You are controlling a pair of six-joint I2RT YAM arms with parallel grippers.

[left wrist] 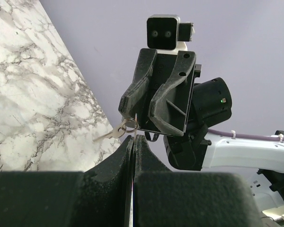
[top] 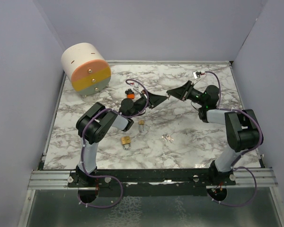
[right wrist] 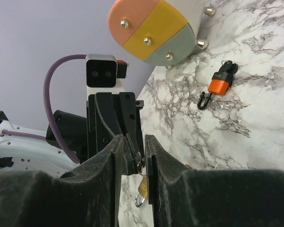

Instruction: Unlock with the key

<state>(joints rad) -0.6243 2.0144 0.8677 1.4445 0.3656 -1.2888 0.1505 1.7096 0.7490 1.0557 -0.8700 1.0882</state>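
My left gripper (top: pixel 160 98) (left wrist: pixel 134 138) is shut on a thin key blade, raised above the table. A key ring (left wrist: pixel 128 124) with a second key (left wrist: pixel 109 134) hangs at its tips. My right gripper (top: pixel 173 93) (right wrist: pixel 134 142) faces it tip to tip, with its jaws apart on either side of the left fingertips and the key ring (right wrist: pixel 140 163). It also shows in the left wrist view (left wrist: pixel 141 115). A brass padlock (top: pixel 126 141) and a smaller padlock (top: pixel 141 124) (right wrist: pixel 142 193) lie on the marble table below.
An orange-and-black lock (top: pixel 129 94) (right wrist: pixel 219 85) lies at the middle back. Loose keys (top: pixel 168 137) lie near the centre front. A cylinder with an orange, yellow and grey face (top: pixel 85 68) (right wrist: pixel 154 28) stands at the back left. Purple walls enclose the table.
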